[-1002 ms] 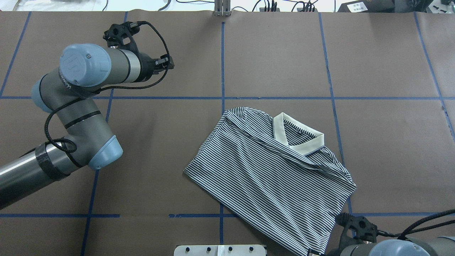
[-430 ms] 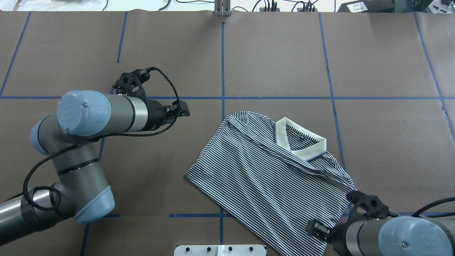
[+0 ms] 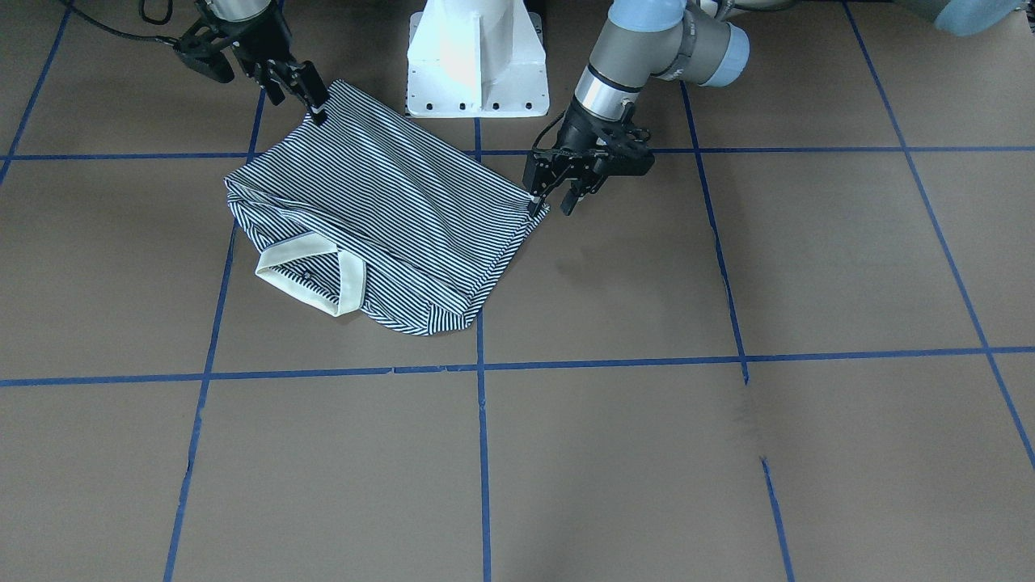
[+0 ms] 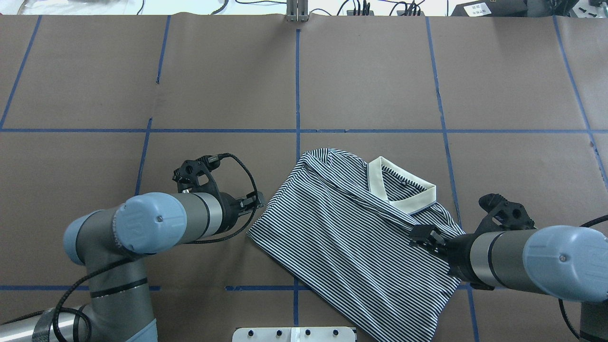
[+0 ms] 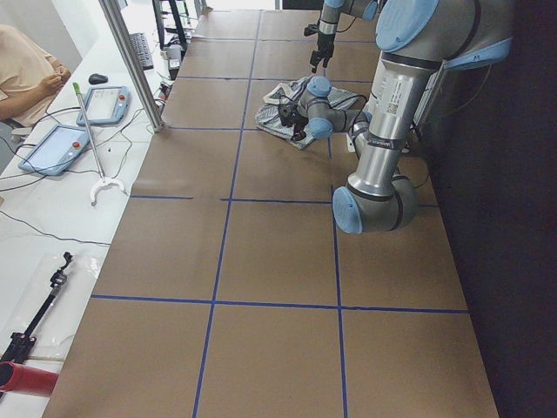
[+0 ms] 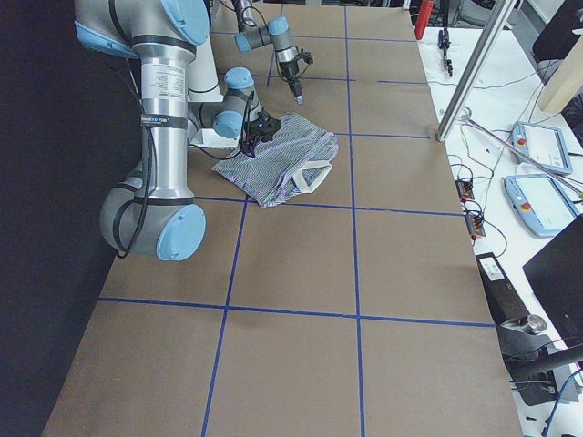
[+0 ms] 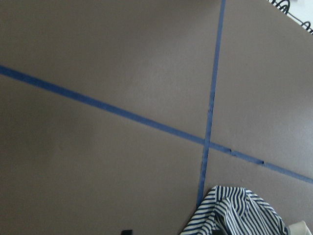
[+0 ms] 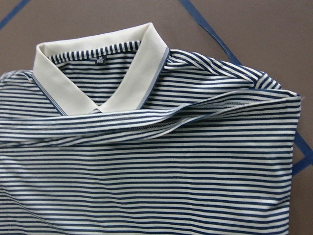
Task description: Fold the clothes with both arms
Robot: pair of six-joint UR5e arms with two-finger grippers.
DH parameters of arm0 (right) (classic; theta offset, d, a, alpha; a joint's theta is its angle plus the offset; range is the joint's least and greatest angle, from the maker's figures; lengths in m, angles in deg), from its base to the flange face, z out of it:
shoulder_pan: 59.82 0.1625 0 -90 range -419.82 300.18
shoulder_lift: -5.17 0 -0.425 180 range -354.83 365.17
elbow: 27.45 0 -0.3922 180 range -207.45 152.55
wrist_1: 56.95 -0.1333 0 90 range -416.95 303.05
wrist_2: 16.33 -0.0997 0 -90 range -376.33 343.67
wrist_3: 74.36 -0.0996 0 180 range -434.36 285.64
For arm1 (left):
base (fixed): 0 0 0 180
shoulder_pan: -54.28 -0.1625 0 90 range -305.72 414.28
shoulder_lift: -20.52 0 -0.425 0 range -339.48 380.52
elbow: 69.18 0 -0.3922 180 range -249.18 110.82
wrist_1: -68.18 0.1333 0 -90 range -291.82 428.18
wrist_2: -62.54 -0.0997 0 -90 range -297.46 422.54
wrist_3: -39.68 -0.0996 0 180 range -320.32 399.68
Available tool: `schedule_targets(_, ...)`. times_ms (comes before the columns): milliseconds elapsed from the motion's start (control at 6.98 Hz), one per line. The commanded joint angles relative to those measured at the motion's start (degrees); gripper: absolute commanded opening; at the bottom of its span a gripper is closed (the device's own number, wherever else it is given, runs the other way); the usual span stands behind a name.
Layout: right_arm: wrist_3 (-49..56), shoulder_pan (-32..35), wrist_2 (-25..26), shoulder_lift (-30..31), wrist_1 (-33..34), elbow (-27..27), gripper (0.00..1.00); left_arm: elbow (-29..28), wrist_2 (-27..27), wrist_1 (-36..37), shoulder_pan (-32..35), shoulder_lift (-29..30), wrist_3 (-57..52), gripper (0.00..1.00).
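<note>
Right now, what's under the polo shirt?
Only the brown table cover and blue tape lines show around the polo shirt; the lines run under it. Anything else beneath is hidden.

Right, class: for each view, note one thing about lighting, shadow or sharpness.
Front-facing view: even light, a faint soft shadow on the table beside the left gripper. Right wrist view: the polo shirt is sharp, stripes crisp. Left wrist view: softer, the tape lines slightly blurred. Overhead view: the strip beyond the table's far edge is blown out white. Side views: black behind the robot.
</note>
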Motion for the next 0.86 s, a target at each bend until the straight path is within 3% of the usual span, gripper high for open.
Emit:
schedule_targets(0, 0.13, 1.19, 0.08, -0.81, 0.0, -1.49, 1.0, -0.63, -1.22, 3.04, -3.23, 0.0, 0.72, 0.67)
schedule_targets(716, 0.13, 1.28, 0.17, -0.9, -0.18, -2.9, 1.0, -2.2, -2.96, 4.47, -4.29, 1.06, 0.19, 0.62)
